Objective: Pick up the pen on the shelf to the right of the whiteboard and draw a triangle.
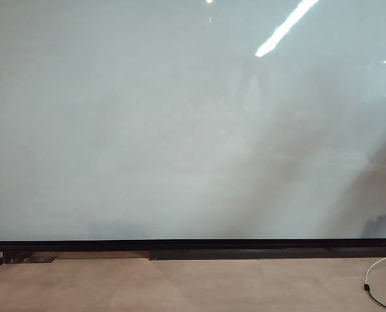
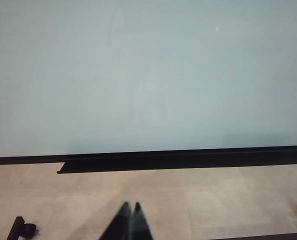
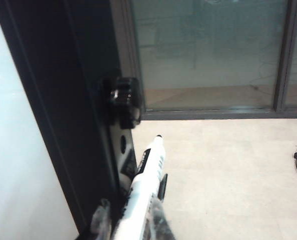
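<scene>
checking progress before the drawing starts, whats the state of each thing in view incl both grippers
whiteboard: blank, no marks drawn yet
pen: between the right gripper's fingers beside the board's black frame, tip pointing away from the wrist
right gripper: fingers on either side of the pen; a firm grip cannot be told
left gripper: shut, holding nothing, hanging in front of the board's lower edge

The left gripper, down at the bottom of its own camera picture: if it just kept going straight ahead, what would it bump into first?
Probably the whiteboard. The left gripper, fingertips together, points over bare floor toward the board's lower black edge. Nothing else shows in between, though the depth is hard to judge.
</scene>
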